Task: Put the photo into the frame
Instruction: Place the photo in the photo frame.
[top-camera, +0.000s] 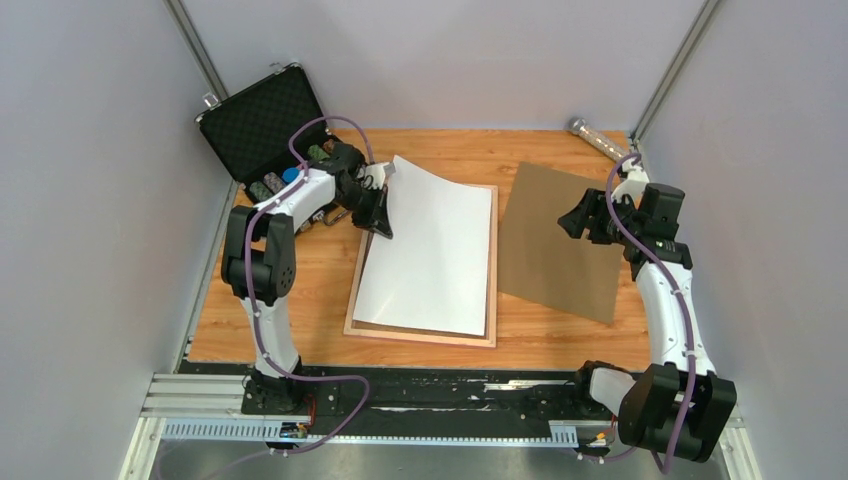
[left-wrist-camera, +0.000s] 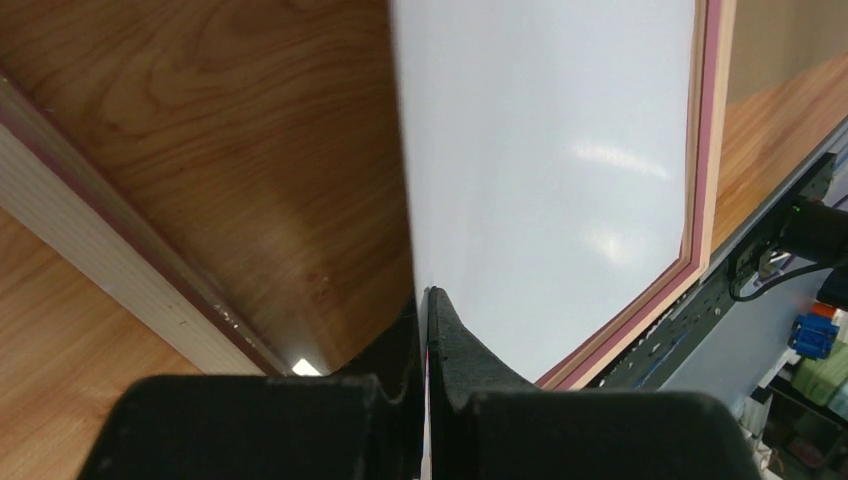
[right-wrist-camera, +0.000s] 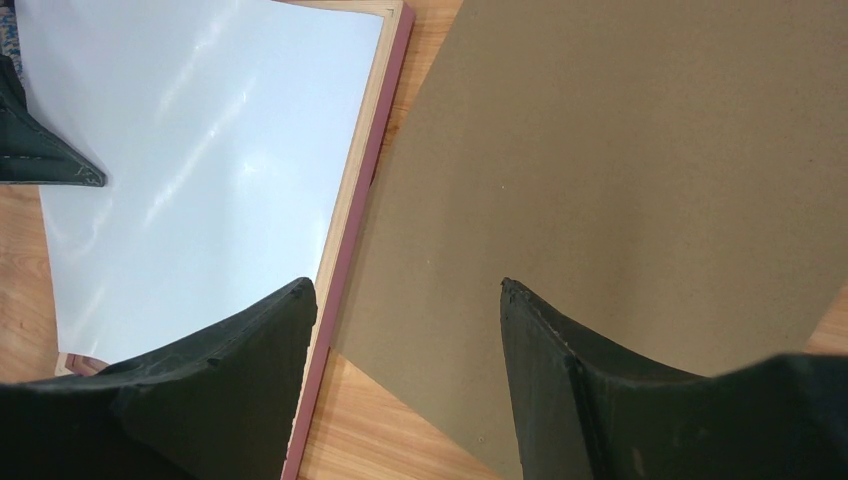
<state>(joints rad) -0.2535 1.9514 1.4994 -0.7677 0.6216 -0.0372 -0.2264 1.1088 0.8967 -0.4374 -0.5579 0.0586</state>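
Left gripper (top-camera: 385, 228) pinches photo (top-camera: 430, 250) edge — right gripper (right-wrist-camera: 408, 290) (open) hovers.

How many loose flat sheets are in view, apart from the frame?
2: the photo, white side up, over the frame; the brown board right of it. More may lie beneath.

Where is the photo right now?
In the top view the photo lies white side up over the frame mid-table, left of the brown board, one edge pinched by the left gripper.
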